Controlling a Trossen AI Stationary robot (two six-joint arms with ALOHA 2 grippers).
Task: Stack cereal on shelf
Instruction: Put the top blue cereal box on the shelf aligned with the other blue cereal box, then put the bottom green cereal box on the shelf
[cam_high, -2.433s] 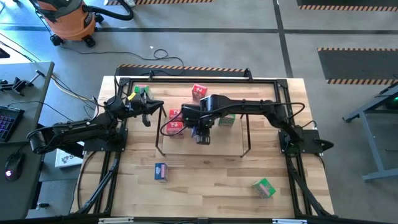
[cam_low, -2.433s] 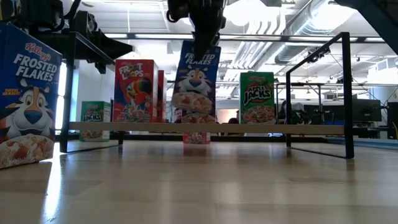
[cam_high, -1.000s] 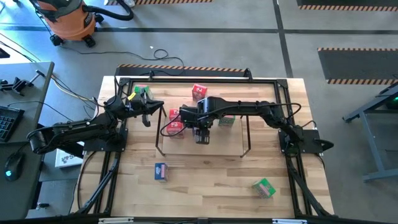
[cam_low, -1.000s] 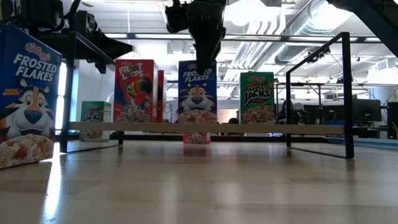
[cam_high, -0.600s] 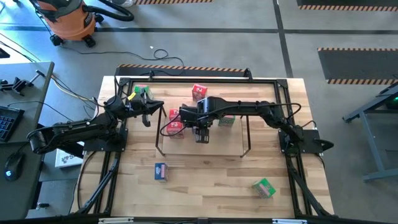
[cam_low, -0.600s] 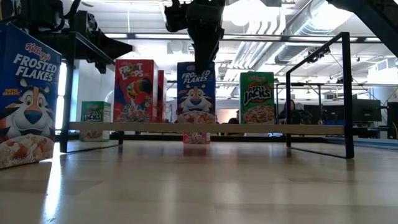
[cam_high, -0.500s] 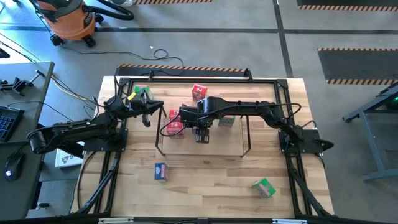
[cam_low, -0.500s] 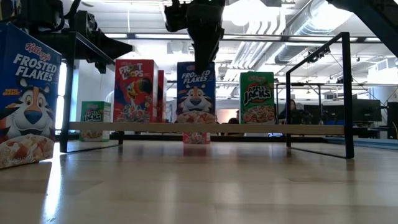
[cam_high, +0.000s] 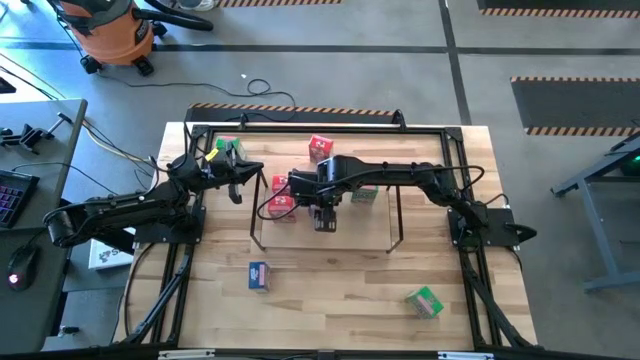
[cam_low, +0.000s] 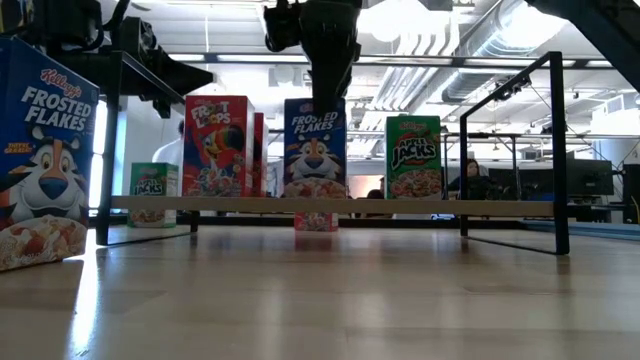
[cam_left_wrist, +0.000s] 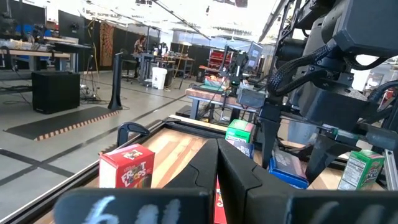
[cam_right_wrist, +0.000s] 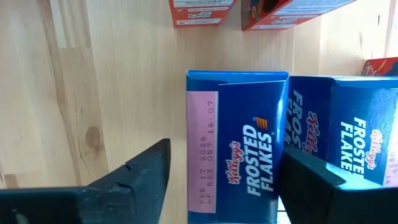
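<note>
Your pale wooden worktop (cam_high: 330, 285) carries the low black wire shelf (cam_low: 300, 205) near its middle. On the shelf board you have five boxes standing upright: two red boxes (cam_low: 216, 145), one close behind the other, two blue boxes, also one behind the other, and a green box (cam_low: 413, 156). Directly on the worktop you have another blue box (cam_high: 259, 275) and a green box (cam_high: 424, 301) toward the front, well apart.

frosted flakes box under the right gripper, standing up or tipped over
Upright. In the low view the Frosted Flakes box stands square on the shelf; the right gripper straddles its top, one jaw clear of it, the other right against it.
</note>
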